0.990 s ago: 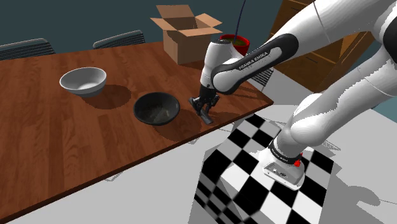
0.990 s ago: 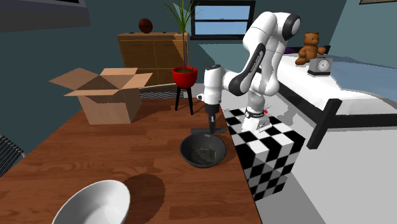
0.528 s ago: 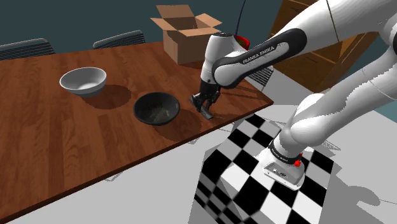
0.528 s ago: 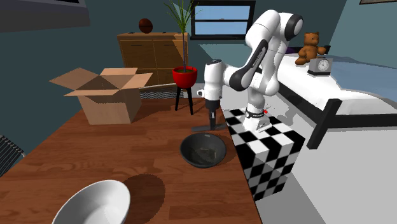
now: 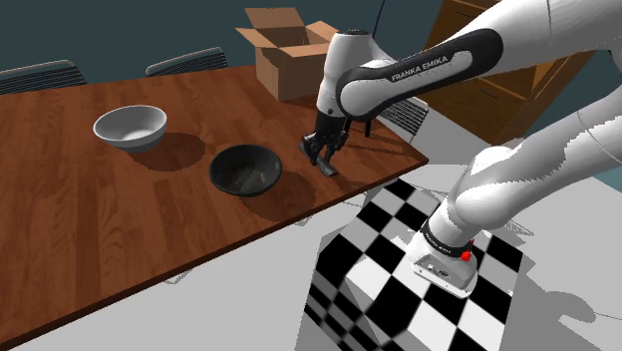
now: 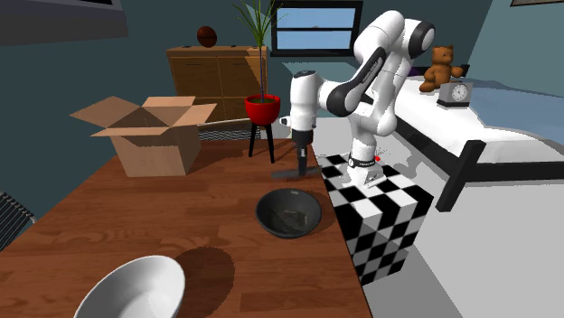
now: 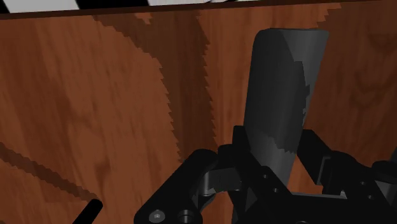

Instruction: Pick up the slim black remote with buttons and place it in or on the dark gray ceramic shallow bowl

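On the arm (image 5: 419,72), "FRANKA EMIKA"; remote (image 7: 280,95) between the jaws

Remote (image 7: 280,108): slim, dark grey-black, middle clasped in gripper (image 7: 275,158), held nearly level over table. Bowl (image 5: 244,170): dark, shallow, upright, near remote, on shoulder view's left.

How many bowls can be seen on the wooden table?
2. A white bowl stands toward the shoulder view's left. A dark bowl sits nearer the table edge, beside the gripper, which clasps the black remote. The open cardboard box might hide more.
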Controlling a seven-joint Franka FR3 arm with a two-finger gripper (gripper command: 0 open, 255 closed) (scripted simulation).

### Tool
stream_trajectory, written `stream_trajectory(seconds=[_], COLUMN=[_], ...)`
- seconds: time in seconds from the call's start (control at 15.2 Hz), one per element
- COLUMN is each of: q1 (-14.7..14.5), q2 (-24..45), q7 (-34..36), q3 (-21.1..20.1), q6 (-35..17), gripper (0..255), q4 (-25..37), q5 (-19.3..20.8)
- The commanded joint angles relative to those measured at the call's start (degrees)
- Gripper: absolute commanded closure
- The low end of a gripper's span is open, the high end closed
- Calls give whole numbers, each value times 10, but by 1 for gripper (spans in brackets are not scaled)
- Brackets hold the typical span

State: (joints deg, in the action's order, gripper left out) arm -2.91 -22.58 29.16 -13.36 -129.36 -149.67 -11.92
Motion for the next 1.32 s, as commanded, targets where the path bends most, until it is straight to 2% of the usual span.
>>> stream_trajectory(seconds=[0.0, 0.99, 1.25], q1=[0, 3, -6], q2=[-10, -56, 15], q7=[1, 9, 58], q3=[2, 13, -26], q6=[19, 140, 122], gripper=[255, 255, 255], q4=[9, 84, 142], q5=[1, 10, 11])
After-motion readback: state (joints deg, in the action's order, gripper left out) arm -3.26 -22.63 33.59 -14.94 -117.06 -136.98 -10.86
